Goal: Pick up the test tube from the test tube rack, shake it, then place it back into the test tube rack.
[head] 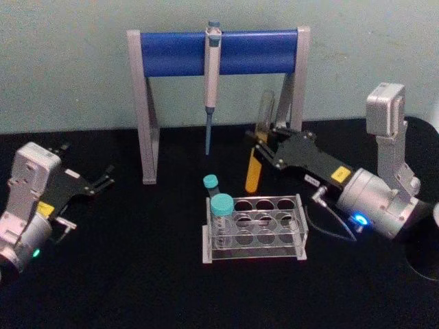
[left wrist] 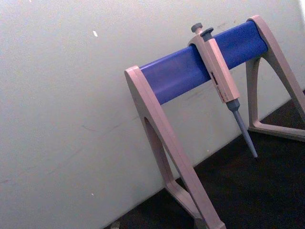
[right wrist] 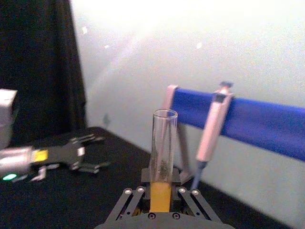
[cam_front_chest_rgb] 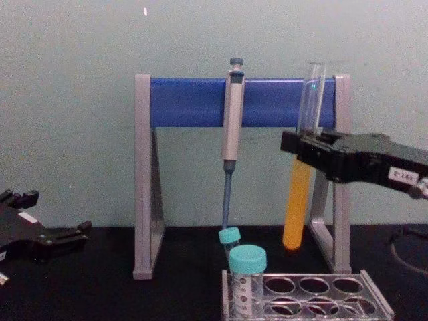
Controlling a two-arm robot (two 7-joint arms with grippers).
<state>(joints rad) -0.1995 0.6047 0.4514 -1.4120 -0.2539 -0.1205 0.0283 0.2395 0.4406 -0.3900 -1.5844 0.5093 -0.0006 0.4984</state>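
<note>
Pale green wall (head: 68, 62) behind a matte black tabletop (head: 137, 274)

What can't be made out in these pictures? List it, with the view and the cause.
- Chest view: the test tube's middle is hidden by the right gripper clamped on it.
- Right wrist view: its round bottom is hidden below the gripper.
- Chest view: the test tube rack's front is cut off by the bottom edge.
- Chest view: the left gripper's body is cut off by the left edge.
</note>
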